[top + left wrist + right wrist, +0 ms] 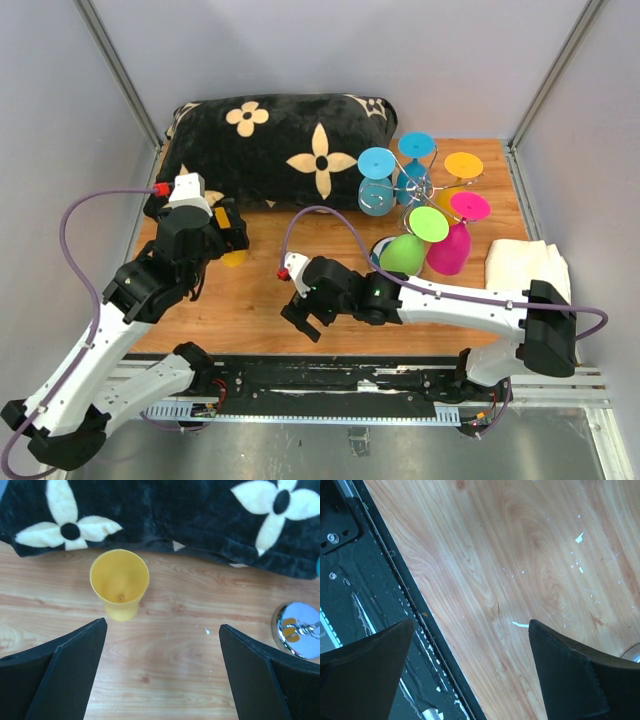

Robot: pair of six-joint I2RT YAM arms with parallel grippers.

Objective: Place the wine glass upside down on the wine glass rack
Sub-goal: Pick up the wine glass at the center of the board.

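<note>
A yellow wine glass (120, 582) stands mouth up on the wooden table, just in front of the black pillow; in the top view only a sliver of the glass (236, 259) shows beside the left arm. My left gripper (162, 625) hangs open just short of it, nothing between its fingers (75, 655). The wine glass rack (420, 190) stands at the back right with several coloured glasses hanging upside down on it; its mirrored base (299, 629) shows at the right edge of the left wrist view. My right gripper (300, 320) is open and empty over the table's front edge (427, 630).
A black pillow (280, 150) with cream flowers lies across the back of the table. A folded white cloth (525, 265) sits at the right edge. A black rail (330, 380) runs along the near edge. Grey walls enclose the table.
</note>
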